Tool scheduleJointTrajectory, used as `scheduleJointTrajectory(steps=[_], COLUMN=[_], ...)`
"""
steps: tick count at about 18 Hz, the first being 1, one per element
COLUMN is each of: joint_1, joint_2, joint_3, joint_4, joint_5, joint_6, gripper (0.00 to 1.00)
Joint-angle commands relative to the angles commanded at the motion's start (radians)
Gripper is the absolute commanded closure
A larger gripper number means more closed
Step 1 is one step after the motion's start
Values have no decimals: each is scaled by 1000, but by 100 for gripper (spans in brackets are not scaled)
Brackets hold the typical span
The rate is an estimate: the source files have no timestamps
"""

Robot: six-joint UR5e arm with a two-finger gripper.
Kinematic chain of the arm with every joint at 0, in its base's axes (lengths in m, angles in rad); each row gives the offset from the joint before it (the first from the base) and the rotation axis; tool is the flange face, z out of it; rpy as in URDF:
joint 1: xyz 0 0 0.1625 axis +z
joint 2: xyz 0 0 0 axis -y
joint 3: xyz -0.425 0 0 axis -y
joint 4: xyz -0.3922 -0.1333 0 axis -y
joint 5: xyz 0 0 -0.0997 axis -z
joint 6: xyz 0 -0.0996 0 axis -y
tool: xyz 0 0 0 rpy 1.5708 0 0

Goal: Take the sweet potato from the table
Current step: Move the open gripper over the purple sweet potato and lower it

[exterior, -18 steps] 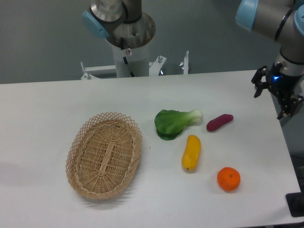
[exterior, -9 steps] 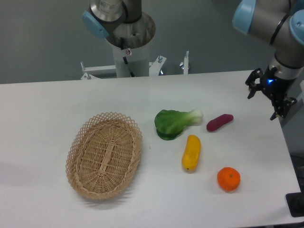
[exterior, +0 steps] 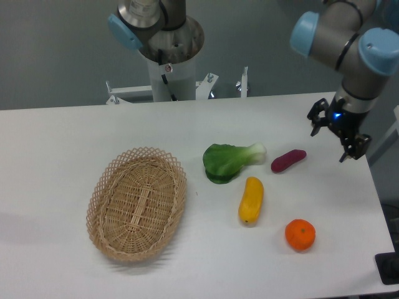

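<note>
From the fixed camera, your sweet potato (exterior: 288,160) lies untouched on the table (exterior: 62,143), just right of the bok choy (exterior: 229,160) and above the yellow vegetable (exterior: 251,199). The gripper (exterior: 335,133) hangs near it to the right, apparently above the surface, fingers spread and holding nothing. Approach, descent, grasp and lift all remain.

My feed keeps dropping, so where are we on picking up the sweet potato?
Nothing is done yet: the sweet potato lies on the table, right of the bok choy, untouched. In hand: the pincer hangs open and empty to the potato's right, above table level. Left: line up over it, descend, close and lift.
</note>
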Motion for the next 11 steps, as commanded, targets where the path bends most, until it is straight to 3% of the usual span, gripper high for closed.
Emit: scheduleJointTrajectory(steps=[7, 11], joint_1=[-5, -5], joint_2=[14, 2], joint_3=[-109, -144], joint_4=[46, 124], joint_5=[6, 6], joint_6=[-12, -12], gripper=[0, 0])
